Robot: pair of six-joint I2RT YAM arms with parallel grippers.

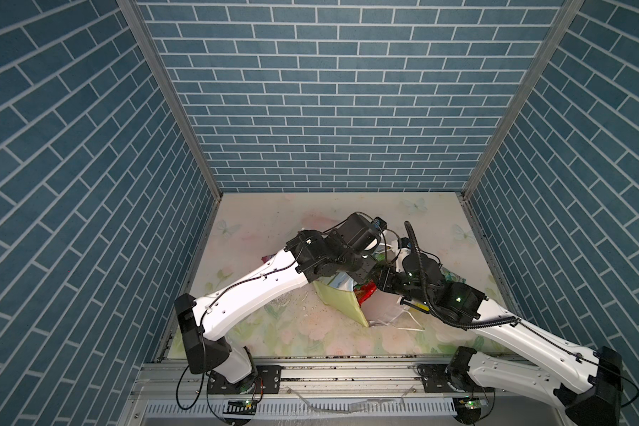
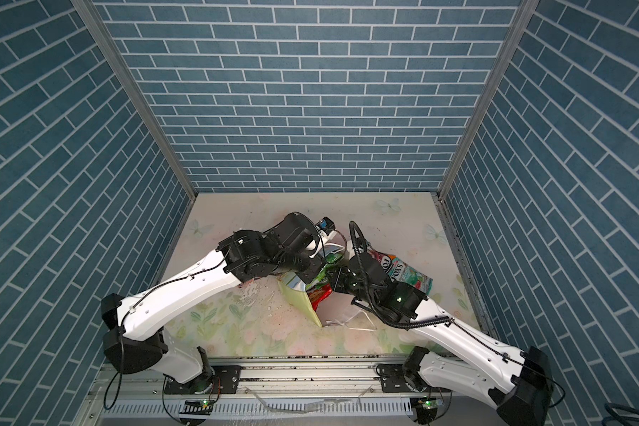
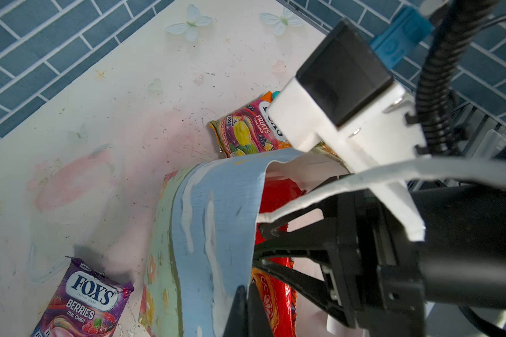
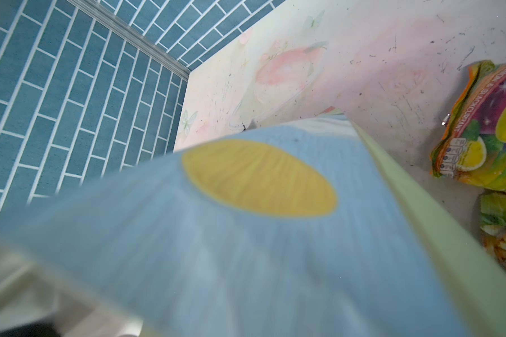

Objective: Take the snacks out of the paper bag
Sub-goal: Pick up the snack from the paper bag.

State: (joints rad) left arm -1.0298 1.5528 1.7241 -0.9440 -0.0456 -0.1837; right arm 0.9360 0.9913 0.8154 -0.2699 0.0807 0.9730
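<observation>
The paper bag [image 1: 342,300] [image 2: 299,299] lies tilted mid-table, its white inside facing the near right. My left gripper [image 3: 243,306] is shut on the rim of its blue printed wall [image 3: 216,218]. A large red packet [image 3: 278,198] [image 2: 320,295] sits in the bag's mouth. My right gripper [image 3: 257,242] reaches into that mouth, fingers apart beside the red packet. The right wrist view shows mostly the blue wall [image 4: 246,233], which hides its jaws. Lying out on the table are a purple Fox's packet [image 3: 85,303], an orange one [image 3: 246,131] [image 4: 485,122] and a teal one [image 2: 408,274].
White cord handles [image 1: 397,322] trail from the bag toward the front. A green packet [image 2: 332,254] shows between the two wrists. Blue brick walls close in the table's left, back and right. Both hands meet near the middle.
</observation>
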